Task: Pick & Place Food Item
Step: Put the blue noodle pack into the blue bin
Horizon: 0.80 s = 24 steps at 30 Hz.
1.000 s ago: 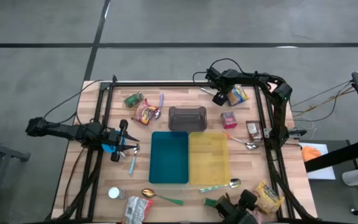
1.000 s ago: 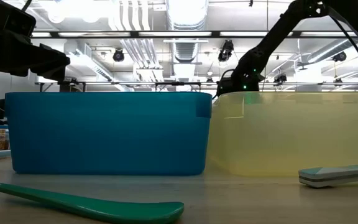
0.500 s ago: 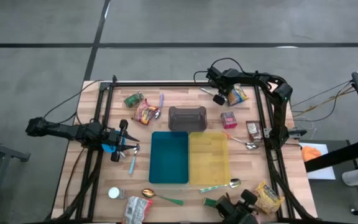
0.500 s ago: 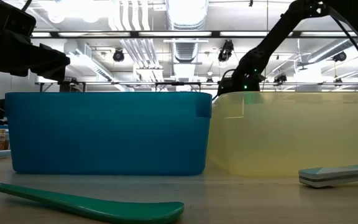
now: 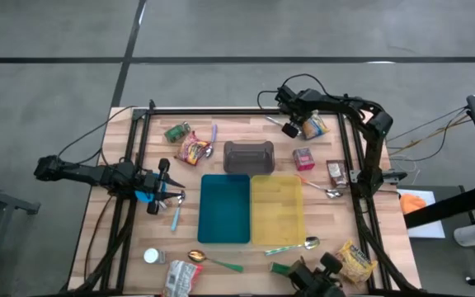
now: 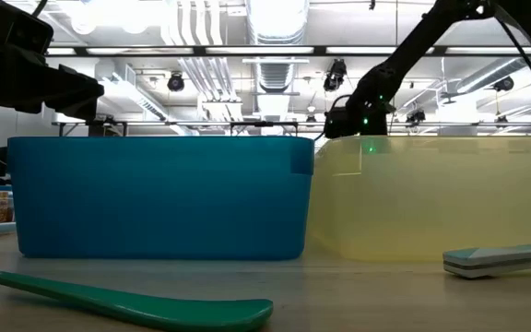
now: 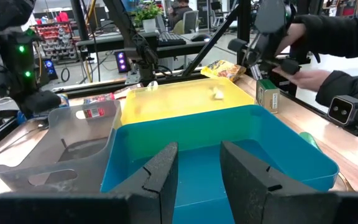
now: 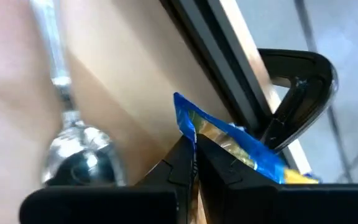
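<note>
Teal bin beside a translucent yellow bin; at one o'clock, a blue-and-yellow snack packet.

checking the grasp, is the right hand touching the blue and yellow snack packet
Touching: the right wrist view shows the right hand shut on the edge of the blue and yellow snack packet.

Right gripper clamped, left gripper parted

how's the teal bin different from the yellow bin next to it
Colour: the teal bin is opaque blue-green, while the yellow bin is pale and see-through.
Place: the teal bin sits on the left arm's side, the yellow bin on the right arm's side.
Shared: both are rectangular, upright and open-topped, set side by side at the middle of the table, and look alike in size from above.
</note>
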Motion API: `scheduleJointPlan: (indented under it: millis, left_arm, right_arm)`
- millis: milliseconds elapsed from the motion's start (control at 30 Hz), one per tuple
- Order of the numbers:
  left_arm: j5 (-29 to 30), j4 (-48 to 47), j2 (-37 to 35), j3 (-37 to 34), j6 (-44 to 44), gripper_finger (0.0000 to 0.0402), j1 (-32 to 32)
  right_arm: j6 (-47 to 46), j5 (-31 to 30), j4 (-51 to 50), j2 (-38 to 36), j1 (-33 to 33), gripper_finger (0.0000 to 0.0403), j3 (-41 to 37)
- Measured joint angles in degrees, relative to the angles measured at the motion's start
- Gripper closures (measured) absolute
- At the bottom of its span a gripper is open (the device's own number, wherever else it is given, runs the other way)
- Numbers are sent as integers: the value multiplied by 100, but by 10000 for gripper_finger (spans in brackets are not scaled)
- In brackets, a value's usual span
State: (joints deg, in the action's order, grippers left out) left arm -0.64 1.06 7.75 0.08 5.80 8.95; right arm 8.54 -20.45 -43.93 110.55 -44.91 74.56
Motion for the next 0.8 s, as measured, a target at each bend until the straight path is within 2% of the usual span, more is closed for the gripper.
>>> scheduleJointPlan:
  millis: [467,800]
  left_arm:
    - [0,-1,-2,0,3,282,0]
    - [0,-1,-2,0,14,282,0]
  right_arm:
    - [-388,2583,25,-1214,-59,390,-11]
    - [-416,3197,132,-1844,49,390,-137]
